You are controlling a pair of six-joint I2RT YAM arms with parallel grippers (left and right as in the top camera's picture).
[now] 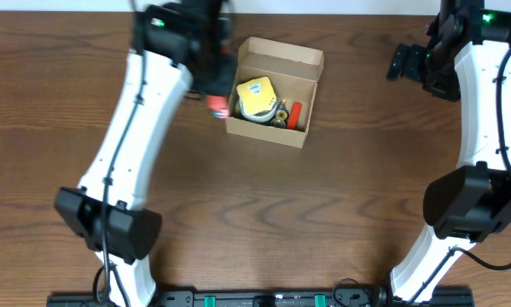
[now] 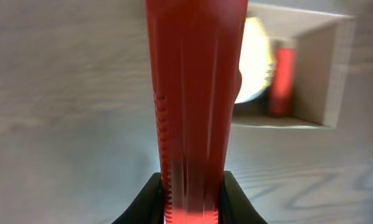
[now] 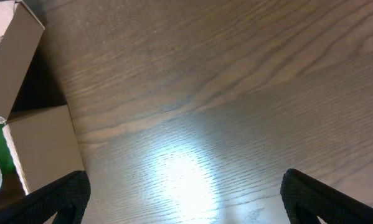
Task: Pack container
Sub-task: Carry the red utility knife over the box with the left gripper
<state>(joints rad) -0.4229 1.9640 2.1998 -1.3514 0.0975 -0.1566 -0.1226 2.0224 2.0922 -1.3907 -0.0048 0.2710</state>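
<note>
Red ridged plastic fills the left wrist view: a long red tool (image 2: 195,93) is clenched between the left fingers (image 2: 150,205), which press on it from both sides at the lower edge of the frame. Its far end reaches toward the container (image 2: 335,68), whose open corner shows just beyond. From overhead only a small part of the tool (image 1: 217,104) shows under the left arm, just beside the container's left wall; whether it touches the wall I cannot tell.

The right fingers (image 3: 55,199) are released, spread wide to the two lower corners of their own view, with nothing between them. They hang over bare wood, and a cardboard wall of the container (image 3: 40,146) shows at the left of that view.

The container (image 1: 268,132) stands on the wooden counter (image 1: 264,213) toward the far side, between the two arms and nearer the left one. Its flap lid is up at the back. Inside lie a yellow round item (image 1: 255,98) and a small red item (image 1: 295,113) against the right wall.
</note>
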